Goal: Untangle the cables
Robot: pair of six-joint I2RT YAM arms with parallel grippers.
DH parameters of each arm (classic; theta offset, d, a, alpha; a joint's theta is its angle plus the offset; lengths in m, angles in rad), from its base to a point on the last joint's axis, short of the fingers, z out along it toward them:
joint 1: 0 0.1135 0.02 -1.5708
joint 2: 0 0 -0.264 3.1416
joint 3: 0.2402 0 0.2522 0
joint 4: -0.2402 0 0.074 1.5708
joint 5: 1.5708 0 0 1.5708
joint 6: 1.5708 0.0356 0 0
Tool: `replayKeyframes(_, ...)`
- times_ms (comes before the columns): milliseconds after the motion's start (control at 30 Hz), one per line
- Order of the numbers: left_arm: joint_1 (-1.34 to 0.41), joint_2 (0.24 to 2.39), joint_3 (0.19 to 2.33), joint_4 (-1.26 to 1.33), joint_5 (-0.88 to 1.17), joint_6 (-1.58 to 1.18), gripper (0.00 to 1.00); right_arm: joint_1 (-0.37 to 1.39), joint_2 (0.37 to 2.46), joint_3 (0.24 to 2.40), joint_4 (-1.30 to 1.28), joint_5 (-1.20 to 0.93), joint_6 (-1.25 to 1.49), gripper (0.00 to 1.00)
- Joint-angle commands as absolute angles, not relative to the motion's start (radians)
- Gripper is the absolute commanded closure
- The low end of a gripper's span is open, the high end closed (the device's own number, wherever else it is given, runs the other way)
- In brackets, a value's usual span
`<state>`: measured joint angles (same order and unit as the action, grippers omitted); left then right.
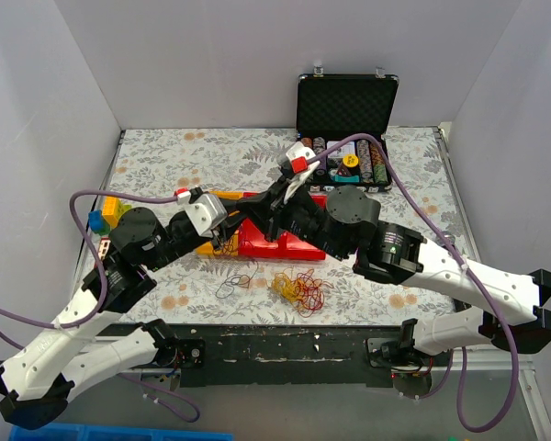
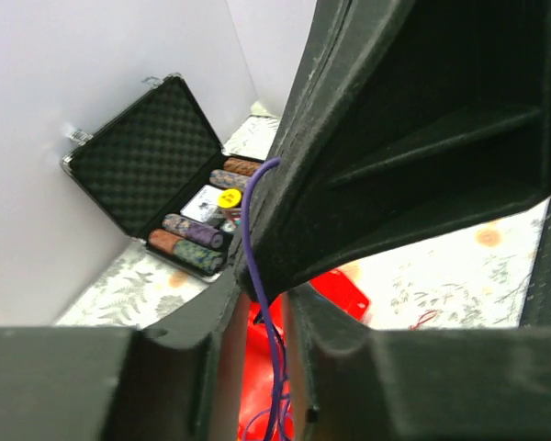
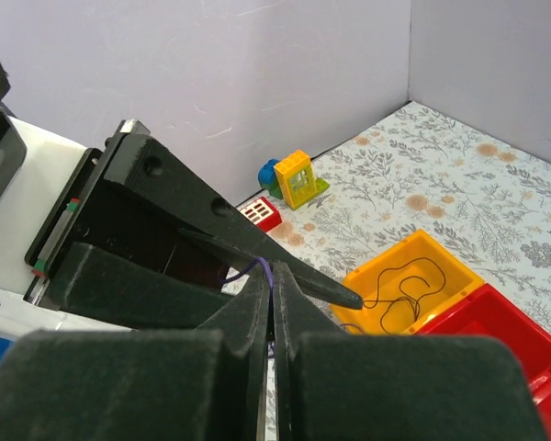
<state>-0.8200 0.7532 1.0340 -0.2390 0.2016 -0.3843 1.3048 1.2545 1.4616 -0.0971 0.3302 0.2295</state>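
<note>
My right gripper (image 3: 272, 276) is shut on a thin purple cable (image 3: 253, 268), pinched at its fingertips. In the left wrist view the purple cable (image 2: 260, 230) hangs down through the gap between my left gripper's (image 2: 262, 308) fingers, which stand apart and do not touch it. Both grippers meet above the red bin (image 1: 280, 243); from above, the left gripper (image 1: 228, 235) and the right gripper (image 1: 260, 219) are close together. A yellow, red and orange cable ball (image 1: 300, 289) lies on the table, with loose dark loops (image 1: 236, 280) beside it. A dark cable (image 3: 399, 285) lies in the yellow bin (image 3: 445, 262).
An open black case of poker chips (image 1: 347, 106) stands at the back right. Toy blocks (image 3: 294, 179) sit by the left wall, with a small red block (image 3: 259, 213) near them. White walls close the table on three sides.
</note>
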Motion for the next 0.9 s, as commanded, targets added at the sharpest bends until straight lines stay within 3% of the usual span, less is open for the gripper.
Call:
replayKeyframes(0, -0.819, 0.755, 1.063, -0.245, 0.170, -0.383, 0.92, 1.310, 1.200, 1.437, -0.026, 0.339, 0.229, 0.94)
replayKeyframes(33, -0.819, 0.761, 1.077, -0.256, 0.169, -0.385, 1.00, 1.310, 1.186, 1.425, -0.020, 0.351, 0.227, 0.87)
replayKeyframes(233, -0.819, 0.784, 1.199, -0.319, 0.166, -0.393, 1.00, 1.310, 1.053, 1.280, 0.040, 0.465, 0.222, 0.40)
replayKeyframes(400, -0.819, 0.802, 1.311, -0.334, 0.153, -0.382, 1.00, 1.310, 0.933, 1.106, 0.035, 0.523, 0.265, 0.20)
replayKeyframes(600, -0.819, 0.822, 1.393, -0.360, 0.169, -0.377, 1.00, 1.309, 0.960, 0.930, 0.040, 0.437, 0.284, 0.15)
replayKeyframes(867, -0.821, 0.833, 1.428, -0.374, 0.160, -0.382, 1.00, 1.310, 1.167, 0.900, 0.224, 0.350, 0.178, 0.12)
